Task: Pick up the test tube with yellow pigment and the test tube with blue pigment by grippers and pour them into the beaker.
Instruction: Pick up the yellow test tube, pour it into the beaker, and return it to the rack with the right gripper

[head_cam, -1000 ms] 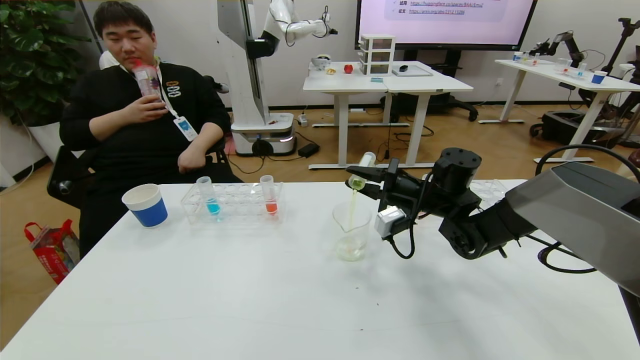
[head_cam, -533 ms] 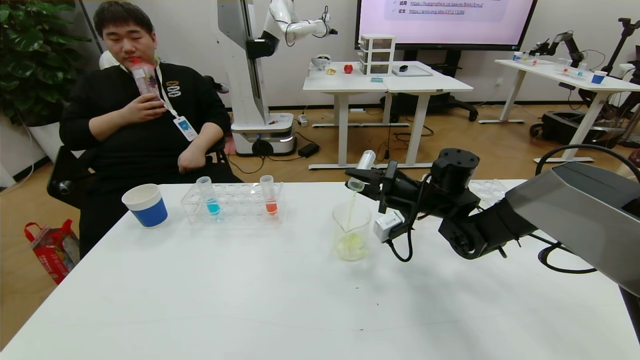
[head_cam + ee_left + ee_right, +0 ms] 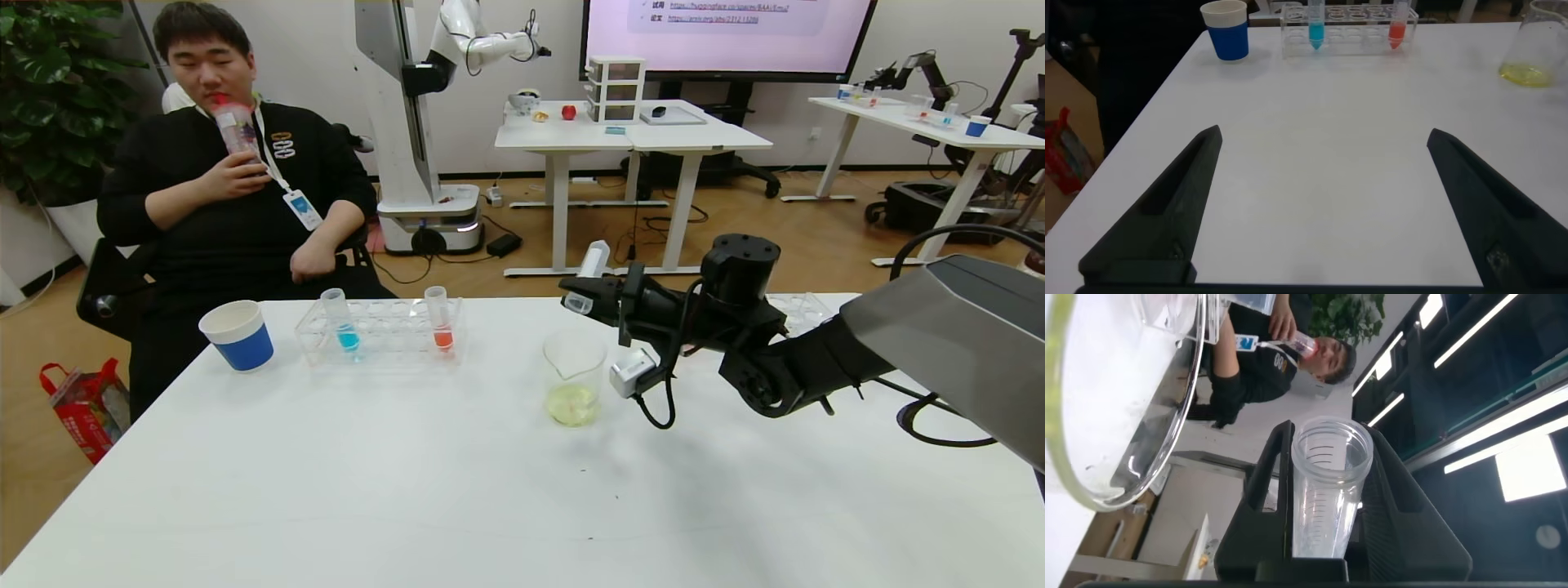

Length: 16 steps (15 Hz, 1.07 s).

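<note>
Beaker (image 3: 574, 378) stands near the middle of the white table (image 3: 457, 490), with a shallow pool of pale yellow liquid at its bottom. Just above and behind its rim, the right gripper (image 3: 581, 300) reaches in from the right, its fingers clamped on the test tube with yellow pigment (image 3: 588, 276), which is tipped past level with its open mouth turned down toward the beaker; the tube looks clear and empty, as the right wrist view (image 3: 1327, 490) also shows, with the beaker's rim (image 3: 1167, 449) close beside it. The test tube with blue pigment (image 3: 340, 318) stands upright in the clear rack (image 3: 380, 333) at the far left of the table, well apart from the beaker, with an orange-red tube (image 3: 439, 318) a few slots to its right and a blue paper cup (image 3: 237, 334) left of the rack. The left gripper (image 3: 1323, 204) hovers low over the near part of the table, its fingers spread wide with nothing between them.
</note>
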{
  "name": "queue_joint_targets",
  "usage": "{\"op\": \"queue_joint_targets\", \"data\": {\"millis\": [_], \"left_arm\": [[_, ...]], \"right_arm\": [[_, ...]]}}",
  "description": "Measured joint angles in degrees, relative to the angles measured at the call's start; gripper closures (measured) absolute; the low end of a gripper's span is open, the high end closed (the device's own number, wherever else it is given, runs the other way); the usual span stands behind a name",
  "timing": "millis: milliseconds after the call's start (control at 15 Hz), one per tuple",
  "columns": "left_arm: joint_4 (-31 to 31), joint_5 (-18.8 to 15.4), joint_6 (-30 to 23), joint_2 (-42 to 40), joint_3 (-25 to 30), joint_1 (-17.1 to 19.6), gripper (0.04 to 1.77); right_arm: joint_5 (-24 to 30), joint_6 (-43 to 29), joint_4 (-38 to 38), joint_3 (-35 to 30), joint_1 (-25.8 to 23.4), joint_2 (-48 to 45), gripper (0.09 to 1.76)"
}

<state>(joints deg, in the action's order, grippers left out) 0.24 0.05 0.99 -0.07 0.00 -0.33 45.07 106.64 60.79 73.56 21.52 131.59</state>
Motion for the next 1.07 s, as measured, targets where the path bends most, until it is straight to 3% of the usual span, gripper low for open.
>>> {"op": "queue_joint_targets", "data": {"millis": [200, 400, 533, 667, 800, 933, 1067], "left_arm": [[0.00, 0.02, 0.02, 0.00, 0.00, -0.02, 0.06], [0.02, 0.02, 0.02, 0.00, 0.00, -0.02, 0.06], [0.02, 0.02, 0.02, 0.00, 0.00, -0.02, 0.06], [0.00, 0.02, 0.02, 0.00, 0.00, -0.02, 0.06], [0.00, 0.02, 0.02, 0.00, 0.00, -0.02, 0.06], [0.02, 0.02, 0.02, 0.00, 0.00, -0.02, 0.06], [0.02, 0.02, 0.00, 0.00, 0.00, -0.02, 0.06]], "right_arm": [[-1.00, -10.92, 0.00, -0.94, -0.02, -2.36, 1.36], [-7.17, -30.99, 0.74, -6.25, -0.40, -7.06, 1.36], [-11.97, -45.29, 6.16, -8.64, -0.27, -9.36, 1.36], [-19.16, -60.76, 14.46, -10.13, -0.05, -10.42, 1.36], [-31.51, -75.39, 17.37, -12.04, 1.13, -11.02, 1.36], [-39.31, -87.65, 15.60, -13.34, 2.66, -11.91, 1.36], [-45.20, -97.85, 9.05, -13.99, 3.62, -13.62, 1.36]]}}
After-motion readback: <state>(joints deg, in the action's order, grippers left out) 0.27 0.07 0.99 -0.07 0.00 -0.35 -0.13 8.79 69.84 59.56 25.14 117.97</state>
